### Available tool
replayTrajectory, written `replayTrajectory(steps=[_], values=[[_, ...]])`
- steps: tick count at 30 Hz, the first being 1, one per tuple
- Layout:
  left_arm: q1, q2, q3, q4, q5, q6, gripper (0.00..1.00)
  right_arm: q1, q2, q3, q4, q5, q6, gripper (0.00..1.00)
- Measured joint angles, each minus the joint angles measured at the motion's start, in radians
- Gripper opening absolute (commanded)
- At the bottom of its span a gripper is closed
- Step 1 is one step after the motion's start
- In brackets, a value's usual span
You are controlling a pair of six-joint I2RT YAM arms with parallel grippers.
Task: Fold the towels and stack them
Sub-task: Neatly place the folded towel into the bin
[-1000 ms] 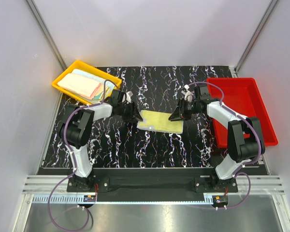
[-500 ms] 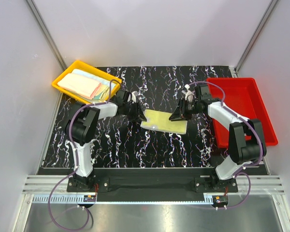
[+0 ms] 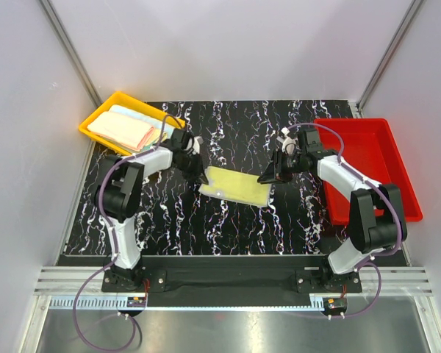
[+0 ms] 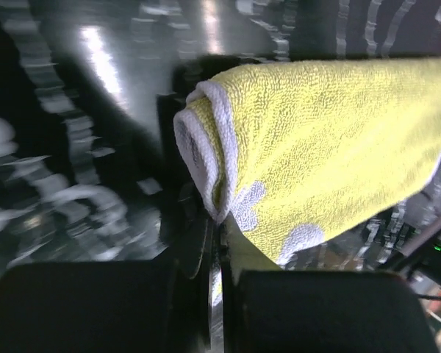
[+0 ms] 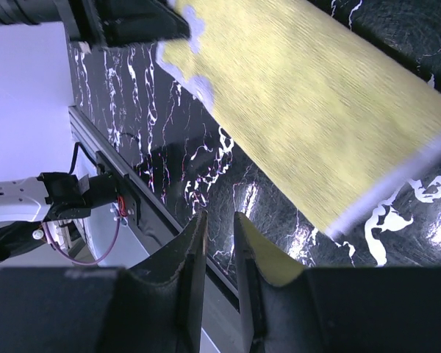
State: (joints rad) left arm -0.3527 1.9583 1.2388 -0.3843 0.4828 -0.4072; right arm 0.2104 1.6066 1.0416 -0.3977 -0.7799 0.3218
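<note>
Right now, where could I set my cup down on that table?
The black table is bare along its far strip, between yellow tray and red tray, and between the yellow towel and the near edge. The red tray looks empty. Crowded: the middle, where left arm holds that towel, and the yellow tray, full of folded towels.

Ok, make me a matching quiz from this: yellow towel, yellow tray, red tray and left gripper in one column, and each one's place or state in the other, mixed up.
1. yellow towel
2. yellow tray
3. red tray
4. left gripper

a. along the right side of the table
b. shut on a towel edge
c. in the middle of the table
d. at the table's far left corner

Pairs: 1-c, 2-d, 3-a, 4-b
</note>
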Motion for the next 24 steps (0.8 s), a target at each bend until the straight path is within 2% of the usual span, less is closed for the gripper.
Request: replayTrajectory(steps=[5,12,19,24], values=[[0.059,-0.068,0.050,-0.153,-0.106,0.116,0.00,0.000,-0.014,-0.003,0.003,-0.003,0.000,0.28],[0.060,-0.144,0.158,-0.309,-0.321,0.286,0.00,0.000,-0.018,-0.003,0.011,-0.020,0.003,0.29],[0.106,-0.175,0.196,-0.382,-0.513,0.401,0.00,0.000,-0.020,-0.003,0.013,-0.026,0.006,0.29],[0.171,-0.179,0.246,-0.360,-0.654,0.507,0.00,0.000,-0.020,-0.003,0.024,-0.027,0.008,0.30]])
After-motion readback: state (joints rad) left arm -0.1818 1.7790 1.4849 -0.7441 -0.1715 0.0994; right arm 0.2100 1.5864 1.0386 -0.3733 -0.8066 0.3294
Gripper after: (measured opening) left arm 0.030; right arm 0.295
